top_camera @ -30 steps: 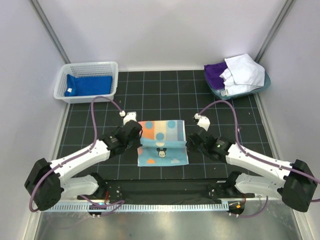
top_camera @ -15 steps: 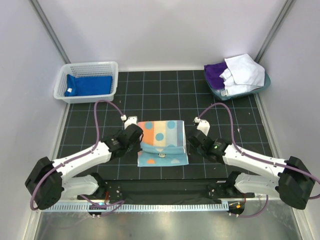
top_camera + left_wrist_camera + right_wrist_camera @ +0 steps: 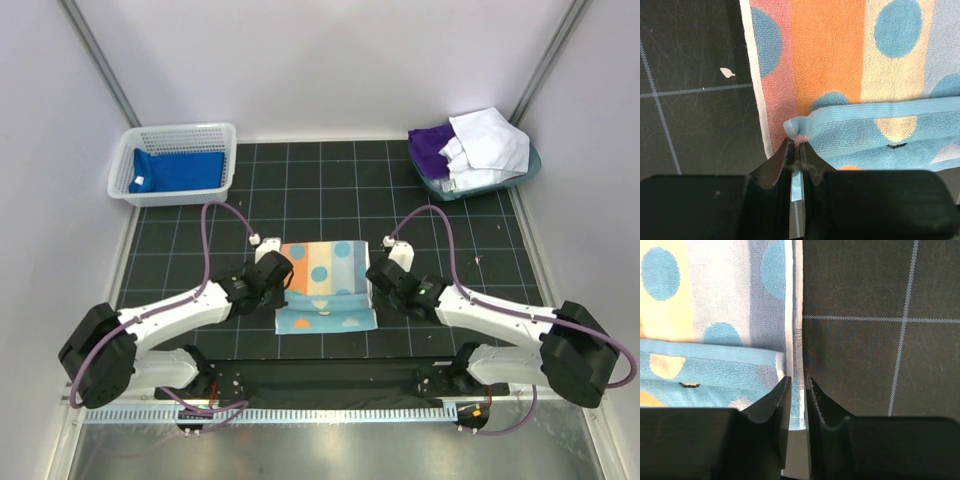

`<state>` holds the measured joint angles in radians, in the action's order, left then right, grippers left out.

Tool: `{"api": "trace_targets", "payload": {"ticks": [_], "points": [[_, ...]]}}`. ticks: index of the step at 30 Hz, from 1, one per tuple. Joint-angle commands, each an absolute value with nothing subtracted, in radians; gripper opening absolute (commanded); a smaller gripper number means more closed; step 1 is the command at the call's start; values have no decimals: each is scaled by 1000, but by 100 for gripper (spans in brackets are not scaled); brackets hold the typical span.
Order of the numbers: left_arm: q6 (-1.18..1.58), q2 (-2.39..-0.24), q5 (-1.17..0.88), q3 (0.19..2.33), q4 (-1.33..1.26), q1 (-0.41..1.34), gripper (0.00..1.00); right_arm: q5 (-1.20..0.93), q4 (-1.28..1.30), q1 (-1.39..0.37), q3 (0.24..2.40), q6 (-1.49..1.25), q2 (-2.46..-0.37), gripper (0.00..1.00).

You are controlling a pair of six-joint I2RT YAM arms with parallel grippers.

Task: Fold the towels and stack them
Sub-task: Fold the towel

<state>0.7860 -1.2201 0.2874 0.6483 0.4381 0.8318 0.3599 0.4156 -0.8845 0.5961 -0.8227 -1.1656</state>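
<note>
One black tabletop [image 3: 300, 180] carries four towels. The polka-dot towel [image 3: 325, 275] lies half folded. Far right of it, one teal tub [image 3: 531, 166] holds a purple towel [image 3: 430, 145] and a white towel [image 3: 490, 140]. Far left of it, one basket [image 3: 170, 133] holds a blue towel [image 3: 185, 170]. The left gripper [image 3: 796, 142] has its jaws a slit apart at the fold's corner; I cannot tell if they grip. The right gripper [image 3: 799, 382] has narrowly parted jaws straddling the right edge.
</note>
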Motion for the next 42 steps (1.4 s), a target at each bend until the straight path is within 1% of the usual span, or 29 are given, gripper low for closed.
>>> {"api": "trace_targets", "payload": {"ticks": [1,5,11,24,27,29,30,33,36,42], "points": [[802,-1229,285,649,405,842,13,367,359,-888,629,-824,-1184,26],[801,-1235,281,652,405,848,13,368,354,-893,629,-825,-1183,31],[799,-1242,281,655,405,850,13,353,324,-894,620,-824,-1192,33],[801,-1244,281,655,407,853,14,330,249,-894,611,-828,-1267,33],[801,-1243,284,655,408,851,14,336,250,-894,612,-828,-1264,28],[799,-1244,285,657,411,853,14,337,252,-894,615,-827,-1261,20],[799,-1241,285,658,413,851,14,339,256,-894,617,-827,-1259,14],[796,-1229,285,669,422,853,14,342,271,-894,624,-824,-1252,6],[796,-1207,282,684,437,851,14,354,302,-894,641,-818,-1230,3],[792,-1164,275,719,482,853,14,393,383,-896,690,-801,-1151,2]]}}
